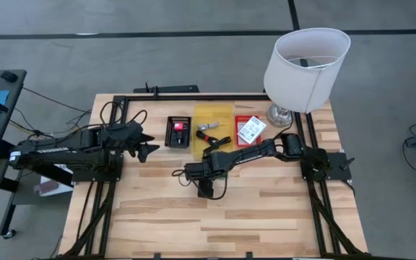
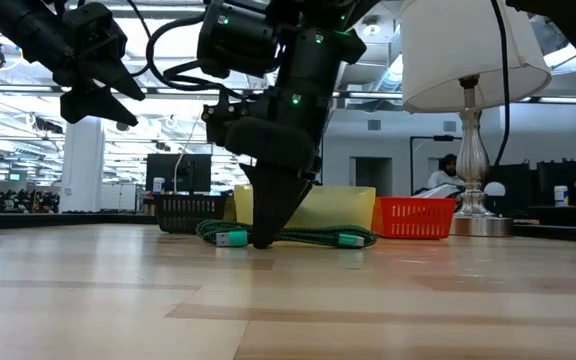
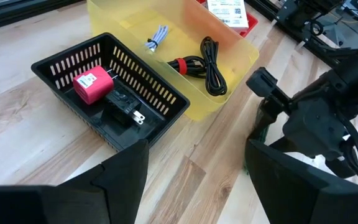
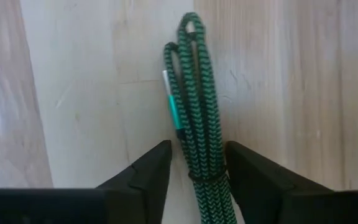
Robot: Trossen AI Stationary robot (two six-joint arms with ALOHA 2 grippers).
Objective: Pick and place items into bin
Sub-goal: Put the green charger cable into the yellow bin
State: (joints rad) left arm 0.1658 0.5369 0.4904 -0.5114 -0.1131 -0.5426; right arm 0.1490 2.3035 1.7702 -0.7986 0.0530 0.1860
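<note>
A green braided cord (image 4: 197,130), bundled into several strands with a green plug at its side, lies flat on the wooden table (image 1: 266,217), in front of the yellow tray (image 2: 313,208). My right gripper (image 4: 197,165) points down over the cord (image 2: 298,237), open. Its two fingers stand on either side of the bundle with narrow gaps, their tips down at the table (image 2: 263,240). My left gripper (image 1: 149,148) hangs open above the table's left part, near the black basket (image 1: 178,132), with nothing between its fingers.
The black basket (image 3: 110,87) holds a pink-red block (image 3: 92,85) and a black plug. The yellow tray (image 3: 235,46) holds a black cord and a small bluish one. A red basket (image 1: 250,131) holds a white packet. A lamp (image 1: 305,68) stands at the far right.
</note>
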